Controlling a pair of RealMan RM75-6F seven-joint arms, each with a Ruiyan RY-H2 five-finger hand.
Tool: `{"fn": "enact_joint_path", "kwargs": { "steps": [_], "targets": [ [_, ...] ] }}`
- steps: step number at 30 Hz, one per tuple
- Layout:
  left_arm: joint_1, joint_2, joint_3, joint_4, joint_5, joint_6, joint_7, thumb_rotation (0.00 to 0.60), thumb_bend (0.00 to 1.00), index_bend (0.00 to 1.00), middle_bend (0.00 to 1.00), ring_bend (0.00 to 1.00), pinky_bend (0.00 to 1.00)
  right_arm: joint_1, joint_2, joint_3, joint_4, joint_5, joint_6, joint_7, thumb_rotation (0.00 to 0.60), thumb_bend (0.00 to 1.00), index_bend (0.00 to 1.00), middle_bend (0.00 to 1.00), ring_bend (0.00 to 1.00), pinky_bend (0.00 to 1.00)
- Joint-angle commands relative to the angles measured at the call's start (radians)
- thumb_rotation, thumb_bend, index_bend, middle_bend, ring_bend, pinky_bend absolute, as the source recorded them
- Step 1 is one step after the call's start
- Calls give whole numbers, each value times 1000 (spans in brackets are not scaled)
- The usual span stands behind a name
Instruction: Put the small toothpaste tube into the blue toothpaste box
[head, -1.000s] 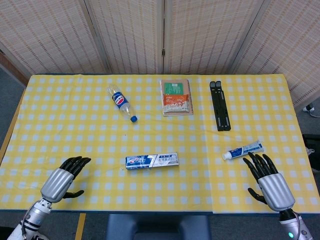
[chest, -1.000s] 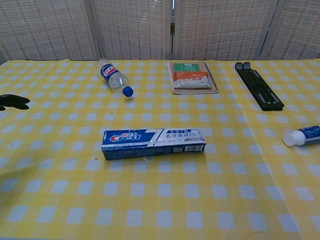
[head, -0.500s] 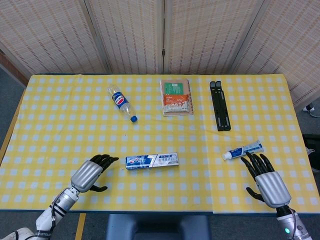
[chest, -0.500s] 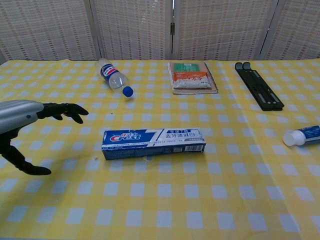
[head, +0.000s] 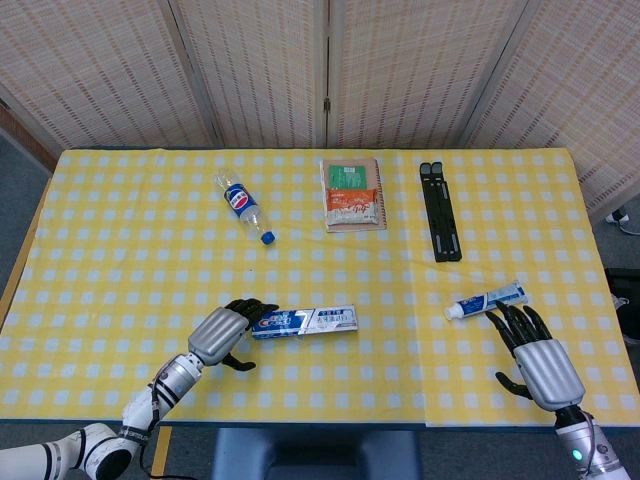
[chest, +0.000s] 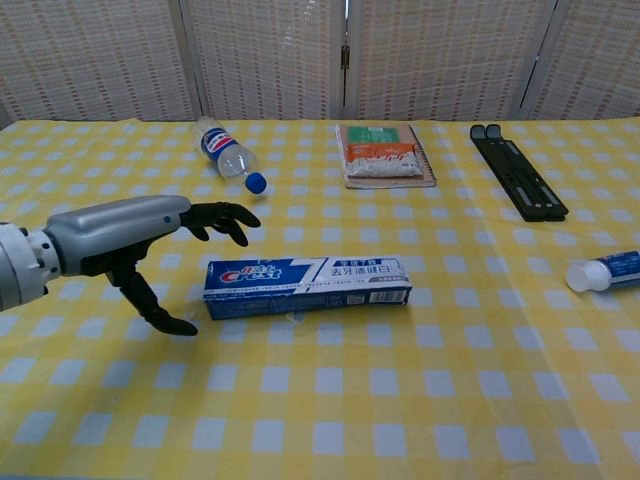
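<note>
Head view: we see the checked table (head: 120, 250) carrying the blue toothpaste box (head: 304, 321) near its front middle. Our left hand (head: 222, 334) hovers at the box's left end, fingers spread, holding nothing. Our right hand (head: 535, 355) is spread just below the small toothpaste tube (head: 486, 300), which lies front right, uncontained.

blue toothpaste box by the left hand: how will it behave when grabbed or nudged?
The blue toothpaste box lies flat on its long side, so it should slide, not roll. It looks like thin card, probably light and easy to crush. The left hand is open at its left end; a push there may spin it.
</note>
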Motion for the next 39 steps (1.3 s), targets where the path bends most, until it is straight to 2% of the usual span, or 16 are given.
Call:
{"fn": "enact_joint_path", "kwargs": {
  "steps": [1,11,29,34,39],
  "targets": [
    [-28,-45,-20,27,-40,-19,11,600,94,155,238,146,211,2,7,-3,-3,-3,-2,10,600,261,0,0,0,0],
    [-77,-211,-66,142,-131,3,62,600,94,180,251,192,231,-8,38,-1,-10,2,22,49,600,261,0,0,0,0],
    [-158,-333,-105,291,-255,-42,117,600,101,252,338,272,241,-19,60,7,-2,12,44,91,600,261,0,0,0,0],
    [-175,-365,-121,335,-287,-37,135,600,100,308,410,346,303,-24,61,10,-1,12,54,93,600,261,0,0,0,0],
    [-180,-406,-133,401,-308,-23,123,600,108,435,554,479,404,-23,61,11,4,14,52,94,600,261,0,0,0,0]
  ]
}}
